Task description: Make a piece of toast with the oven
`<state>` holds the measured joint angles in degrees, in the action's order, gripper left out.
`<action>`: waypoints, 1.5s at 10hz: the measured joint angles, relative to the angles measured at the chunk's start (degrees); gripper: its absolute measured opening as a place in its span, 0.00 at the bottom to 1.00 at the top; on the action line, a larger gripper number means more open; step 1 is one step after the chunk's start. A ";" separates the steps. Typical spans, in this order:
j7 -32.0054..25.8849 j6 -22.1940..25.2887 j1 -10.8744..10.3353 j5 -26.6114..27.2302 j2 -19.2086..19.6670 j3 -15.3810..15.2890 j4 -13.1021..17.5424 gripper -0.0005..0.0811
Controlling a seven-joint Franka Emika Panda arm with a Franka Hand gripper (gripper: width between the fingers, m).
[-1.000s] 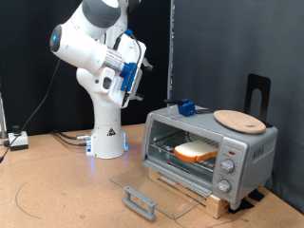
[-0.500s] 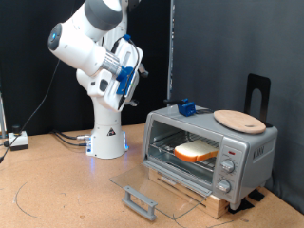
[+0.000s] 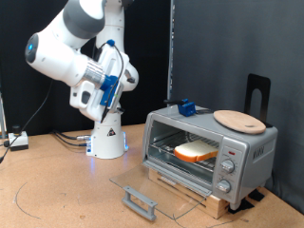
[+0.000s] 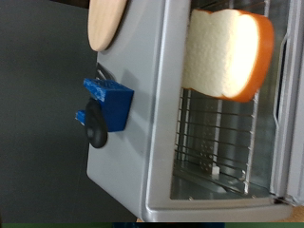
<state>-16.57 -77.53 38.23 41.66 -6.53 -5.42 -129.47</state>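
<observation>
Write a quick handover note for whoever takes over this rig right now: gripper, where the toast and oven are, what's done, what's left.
Gripper: raised, well off to the exterior view's left of the oven, holding nothing that shows.
Toast: lying on the wire rack inside the oven.
Oven door: open, folded down flat.
Oven top: wooden board and a blue object.
Done: toast is in.
Left: door not yet shut; knobs untouched as far as shows.

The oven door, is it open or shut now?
Open: the oven door lies folded down flat, and the piece of toast sits uncovered on the rack.

The piece of toast [image 3: 197, 150] lies on the rack inside the oven [image 3: 211, 150], with a wooden board [image 3: 238, 120] on top.
</observation>
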 joint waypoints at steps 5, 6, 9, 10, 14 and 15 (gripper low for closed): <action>-0.90 -0.21 0.57 -2.04 5.52 0.45 3.12 0.99; -0.82 -0.61 0.59 -3.40 6.93 0.51 2.78 0.99; -0.88 -1.45 0.86 -5.63 13.40 0.98 2.74 0.99; -0.91 -3.25 0.98 -5.74 15.36 1.11 2.67 0.99; -2.68 -6.55 1.10 -6.42 18.68 1.17 2.73 0.99; -4.41 -7.44 1.32 -6.37 19.02 1.30 2.15 0.99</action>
<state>-20.98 -84.97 39.56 35.29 12.49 -4.12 -127.32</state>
